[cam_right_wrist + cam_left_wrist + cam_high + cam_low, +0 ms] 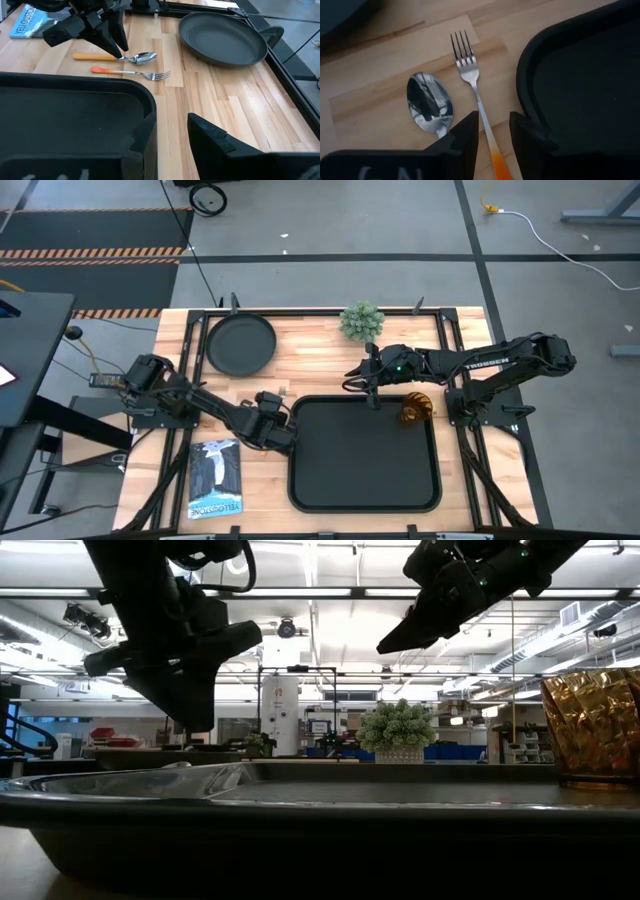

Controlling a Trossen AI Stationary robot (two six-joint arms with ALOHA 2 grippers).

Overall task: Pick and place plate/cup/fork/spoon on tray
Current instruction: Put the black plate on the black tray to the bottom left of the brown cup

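Observation:
The fork and the spoon lie side by side on the wood just left of the black tray; both also show in the right wrist view, the fork and the spoon. My left gripper is open above them, with one finger on each side of the fork's shaft and not touching it. The amber cup stands upright in the tray's far right corner. The round black plate rests on the table at the far left. My right gripper is open and empty over the tray's far edge.
A small potted plant stands at the table's far edge. A blue magazine lies near the front left. The tray's raised rim runs close beside the fork.

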